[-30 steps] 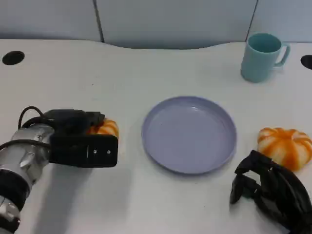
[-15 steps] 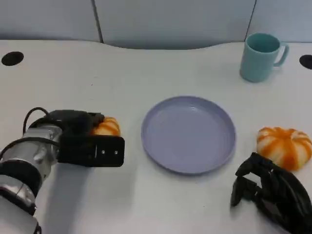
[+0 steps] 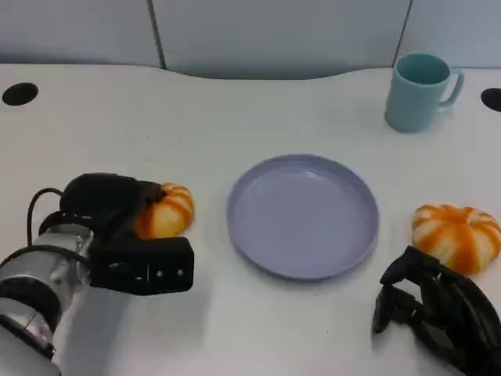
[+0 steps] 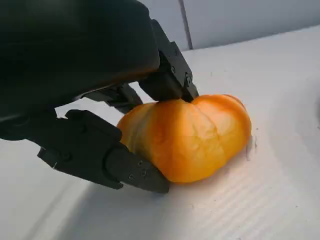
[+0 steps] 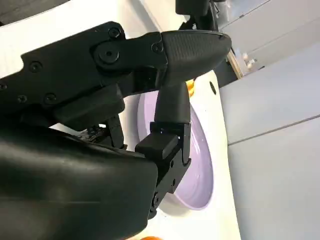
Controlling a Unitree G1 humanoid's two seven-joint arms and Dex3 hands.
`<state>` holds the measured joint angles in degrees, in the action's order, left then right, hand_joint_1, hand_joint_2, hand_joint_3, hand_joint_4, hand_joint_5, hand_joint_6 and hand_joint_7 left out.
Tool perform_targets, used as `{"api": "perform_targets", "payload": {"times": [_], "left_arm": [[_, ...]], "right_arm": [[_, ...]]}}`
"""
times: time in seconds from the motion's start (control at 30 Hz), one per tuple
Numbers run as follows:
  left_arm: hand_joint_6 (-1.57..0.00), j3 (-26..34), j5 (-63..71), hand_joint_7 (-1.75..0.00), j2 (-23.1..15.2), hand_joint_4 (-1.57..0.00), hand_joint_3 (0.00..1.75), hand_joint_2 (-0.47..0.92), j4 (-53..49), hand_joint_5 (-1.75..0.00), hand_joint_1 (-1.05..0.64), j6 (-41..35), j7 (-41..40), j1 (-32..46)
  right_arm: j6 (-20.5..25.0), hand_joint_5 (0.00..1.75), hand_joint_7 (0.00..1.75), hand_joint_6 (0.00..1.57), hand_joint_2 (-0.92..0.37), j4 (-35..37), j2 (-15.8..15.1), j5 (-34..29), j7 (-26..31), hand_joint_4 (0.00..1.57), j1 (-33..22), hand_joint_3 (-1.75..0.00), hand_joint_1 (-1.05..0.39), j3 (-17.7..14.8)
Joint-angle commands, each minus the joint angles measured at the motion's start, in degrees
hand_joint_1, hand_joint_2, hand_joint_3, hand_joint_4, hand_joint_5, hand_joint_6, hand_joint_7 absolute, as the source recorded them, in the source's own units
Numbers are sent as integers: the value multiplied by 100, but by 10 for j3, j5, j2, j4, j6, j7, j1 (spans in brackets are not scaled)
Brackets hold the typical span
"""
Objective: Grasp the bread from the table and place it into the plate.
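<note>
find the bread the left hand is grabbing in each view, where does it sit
Head view: bread at lower left, left of the plate, under the left hand.
Left wrist view: bread at centre, between the hand's fingers.
Right wrist view: an orange sliver past the fingers, too hidden to identify.
Shared landmark: the left hand.

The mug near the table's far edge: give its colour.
The mug is a plain pale teal, with no pattern; the head view shows it best.

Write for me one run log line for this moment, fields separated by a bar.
phase: grasp | left hand: fingers around bread, on table | right hand: holds nothing | plate: no bread inside | second bread: untouched
</note>
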<state>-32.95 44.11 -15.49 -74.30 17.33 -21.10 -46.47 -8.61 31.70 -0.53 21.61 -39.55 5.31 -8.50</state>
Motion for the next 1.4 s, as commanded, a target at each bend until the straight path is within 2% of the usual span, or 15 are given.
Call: {"api": "perform_targets", "payload": {"times": [0.03, 0.07, 0.1, 0.13, 0.2, 0.4, 0.6, 0.63, 0.7, 0.93, 1.13, 1.3, 1.4], "left_arm": [[-123, -5, 3, -31, -6, -85, 28, 92, -14, -133, -23, 10, -34, 20], [-92, -6, 4, -112, -5, -83, 40, 92, -15, -158, -24, 15, -49, 23], [-75, -8, 7, -149, -5, -82, 45, 92, -15, -168, -24, 20, -64, 25], [-68, -9, 9, -162, -5, -81, 47, 92, -16, -171, -24, 24, -74, 26], [-63, -12, 10, -172, -5, -81, 48, 92, -18, -174, -25, 28, -82, 26], [-63, 1, -4, -175, -9, -81, 47, 92, -15, -175, -21, 52, -119, 28], [-63, 18, -13, -175, -15, -79, 48, 85, -9, -175, -18, 70, -142, 18], [-64, 20, -14, -175, -18, -79, 63, 77, -6, -175, -16, 75, -145, 15], [-65, 30, -20, -175, -20, -79, 73, 70, 0, -175, -15, 89, -151, 6], [-66, 26, -11, -175, -23, -83, 88, 63, 15, -175, -11, 124, -167, -16], [-67, 12, 4, -175, -10, -84, 94, 64, 32, -175, -15, 152, -182, -46], [-69, 10, 0, -175, 1, -87, 92, 64, 45, -175, -20, 174, -142, -68], [-69, 9, -9, -175, 9, -88, 90, 64, 48, -175, -21, 214, -94, -82]], "right_arm": [[4, 173, 141, 56, -92, -5, -10, 0, 3, 58, -6, -33, -55, -4], [4, 174, 141, 57, -92, -5, -9, 1, 4, 59, -5, -32, -56, -4], [4, 174, 141, 57, -92, -6, -9, 0, 4, 60, -5, -32, -57, -4], [4, 174, 142, 58, -92, -7, -9, 0, 4, 60, -6, -32, -57, -3], [4, 174, 142, 58, -92, -8, -9, 0, 3, 60, -6, -32, -57, -3], [4, 174, 141, 58, -92, -3, -8, 1, 4, 60, -2, -30, -58, -4], [9, 174, 141, 57, -92, -10, -7, 1, 6, 58, -6, -31, -57, -3], [10, 174, 142, 57, -92, -12, -7, 1, 8, 58, -6, -30, -56, -3], [7, 175, 142, 57, -92, -10, -7, -1, 6, 58, -7, -31, -56, -2], [10, 175, 143, 57, -92, -17, -5, 1, 8, 59, -11, -30, -56, 1], [13, 175, 144, 58, -92, -27, -4, 1, 9, 59, -17, -32, -54, 2], [6, 175, 145, 57, -92, -30, -4, -6, 11, 60, -19, -34, -55, 7], [13, 175, 145, 57, -92, -31, -3, -5, 15, 60, -19, -32, -56, 7]]}}
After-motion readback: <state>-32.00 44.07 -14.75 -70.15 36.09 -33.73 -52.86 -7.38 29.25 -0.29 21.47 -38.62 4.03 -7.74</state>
